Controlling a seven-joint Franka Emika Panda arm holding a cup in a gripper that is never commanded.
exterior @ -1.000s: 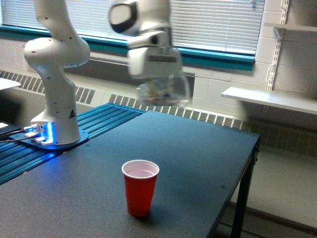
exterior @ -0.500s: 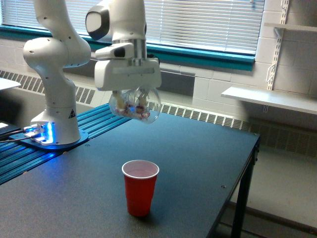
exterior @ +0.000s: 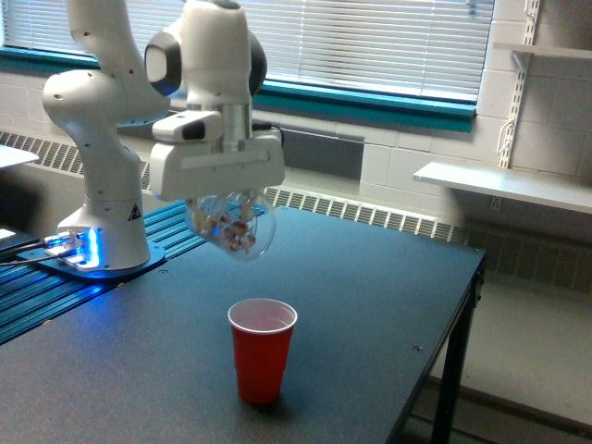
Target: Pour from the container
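exterior view: the arm is swinging toward the exterior view's left and coming down. a second ago the gripper was up high near the window, slightly to the exterior view's right of the red cup; half a second ago it was lower and closer; now it is sitting lower again, above the red cup and a bit to the exterior view's left. meaning, as a judgement: the carry is nearly over and the pour itself is about to begin, nothing is falling yet and the red cup is looking empty inside.

the container is hanging in the air under the gripper, well clear of the table, above the red cup and not touching it. it is already tipping: its long axis is lying far off upright, slanting, with what looks like the rounded wide end pointing down and toward the exterior view's right, toward the red cup. which end is the mouth is hard to tell through the clear plastic. small reddish and pale pieces are sitting low in it.

the fingers are pinching the container from both sides, showing faintly through the plastic, pressed onto it rather than spread.

the red cup is standing upright on the table, open end up.
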